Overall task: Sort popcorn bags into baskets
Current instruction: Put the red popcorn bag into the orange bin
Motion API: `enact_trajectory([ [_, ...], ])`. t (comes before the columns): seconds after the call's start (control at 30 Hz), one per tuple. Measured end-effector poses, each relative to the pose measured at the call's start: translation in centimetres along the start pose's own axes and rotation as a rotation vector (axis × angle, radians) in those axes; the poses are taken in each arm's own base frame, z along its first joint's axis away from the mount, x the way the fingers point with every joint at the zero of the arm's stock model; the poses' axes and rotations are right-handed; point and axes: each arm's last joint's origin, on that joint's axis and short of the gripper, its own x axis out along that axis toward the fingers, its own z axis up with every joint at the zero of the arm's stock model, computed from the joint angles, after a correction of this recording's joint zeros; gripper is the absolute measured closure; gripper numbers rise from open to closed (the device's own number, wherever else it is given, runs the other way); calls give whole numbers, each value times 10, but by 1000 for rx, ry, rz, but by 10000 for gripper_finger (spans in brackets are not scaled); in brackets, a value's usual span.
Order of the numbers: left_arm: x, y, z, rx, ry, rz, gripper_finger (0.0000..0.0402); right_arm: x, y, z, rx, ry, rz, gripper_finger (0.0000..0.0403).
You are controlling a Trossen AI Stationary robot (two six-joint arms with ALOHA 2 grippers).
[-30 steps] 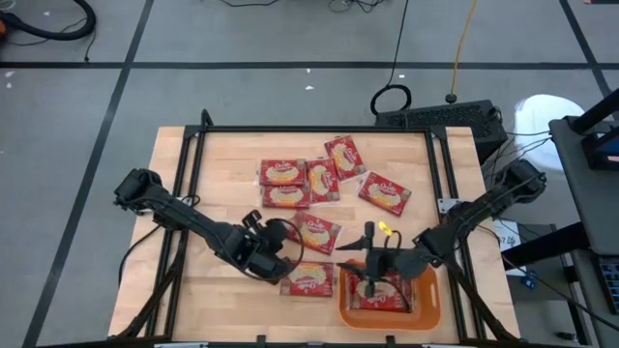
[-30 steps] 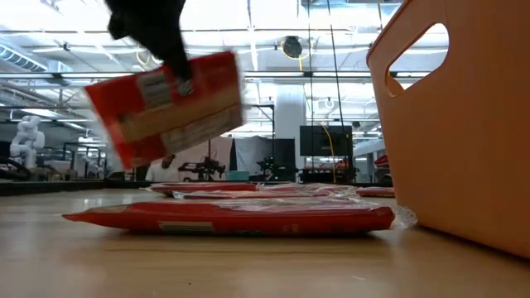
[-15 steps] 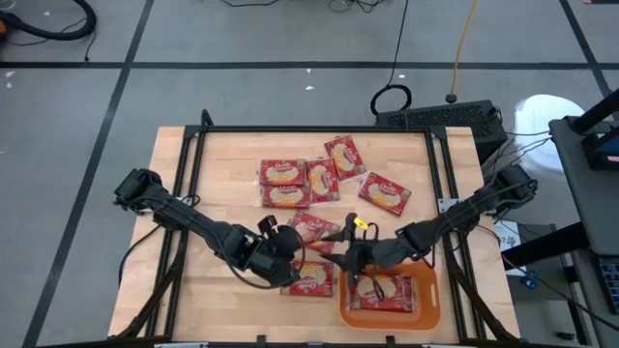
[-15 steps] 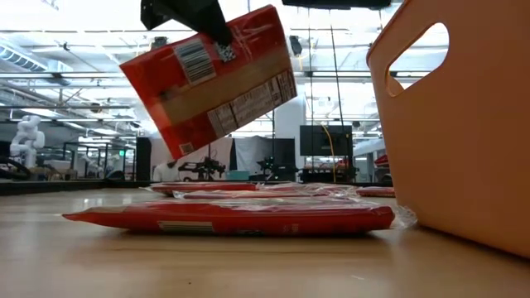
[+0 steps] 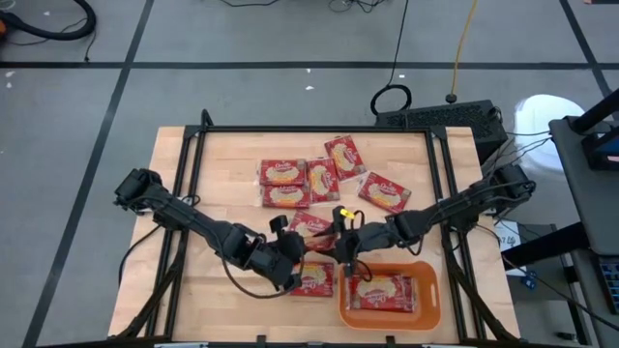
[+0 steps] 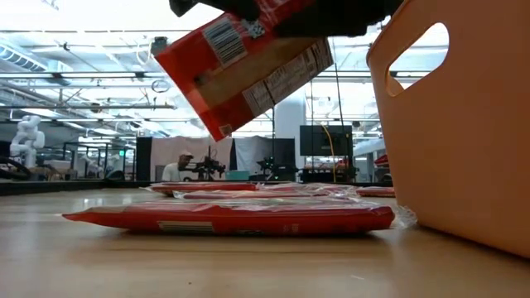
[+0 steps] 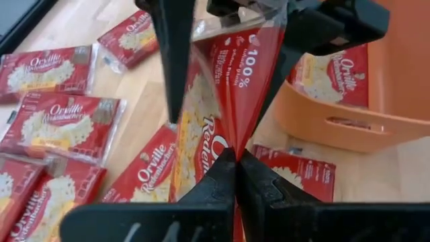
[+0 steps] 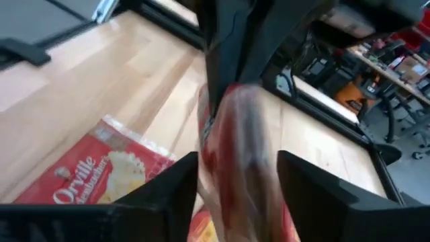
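A red popcorn bag [image 7: 222, 101] with a cream label hangs in the air left of the orange basket [image 5: 426, 311], and my left gripper [image 5: 290, 253] is shut on it. My right gripper [image 5: 340, 244] is open, with one finger on each side of the bag's other end [image 8: 238, 134]; whether they touch it does not show. The low view has the bag [image 6: 248, 70] tilted, high above a bag lying flat on the table [image 6: 232, 217]. More popcorn bags [image 5: 387, 290] lie inside the basket. My left gripper pinches the popcorn bag by one end [image 7: 232, 144] between its two fingers. It comes slanting down from the table's left side. The bag stands on edge and juts away from the fingers toward my right gripper, tilted and clear of the table.
Several popcorn bags [image 5: 309, 179] lie flat at the table's far middle. One [image 5: 311, 278] lies just left of the basket and one [image 5: 314, 227] under the grippers. The basket's tall wall [image 6: 464, 124] stands at the near right. A black frame [image 5: 309, 130] edges the table.
My left gripper has carried the bag up and toward the basket, rolling its wrist, so the bag now hangs higher and farther right. My right gripper has left its place over the basket and gone toward the table's left and far side, until its fingers stand around the bag's free end.
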Motion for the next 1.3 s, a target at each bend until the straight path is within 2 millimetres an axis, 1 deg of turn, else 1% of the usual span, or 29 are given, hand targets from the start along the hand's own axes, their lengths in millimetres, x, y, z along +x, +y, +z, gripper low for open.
enact_trajectory([
  [0.17,2,3,2,-30,-1,7,385,-2,4,2,-32,-6,3,283],
  [0.33,1,0,2,-34,-15,-6,380,-2,6,3,-35,-9,11,353],
  [0.4,0,-2,2,-29,-27,-12,367,-3,6,3,-32,-9,12,374],
  [0.5,-2,-5,3,-45,-57,-7,318,-3,6,2,-32,-6,11,389],
  [0.57,-5,-8,2,-40,-84,29,271,-3,7,3,-33,-5,14,389],
  [0.67,-9,-13,1,-38,-127,75,197,-6,12,6,-36,-16,26,378],
  [0.8,-16,-20,-3,-28,-171,122,120,-21,15,14,-10,-35,52,374],
  [0.9,-23,-28,-6,-18,-206,132,85,-38,15,20,8,-21,77,382],
  [0.97,-27,-33,-9,-16,-224,139,73,-47,12,25,41,-35,79,387],
  [1.07,-33,-38,-12,-38,-258,170,72,-63,10,29,75,-27,100,388],
  [1.3,-46,-49,-20,-88,-342,223,112,-93,7,38,162,-61,131,386],
])
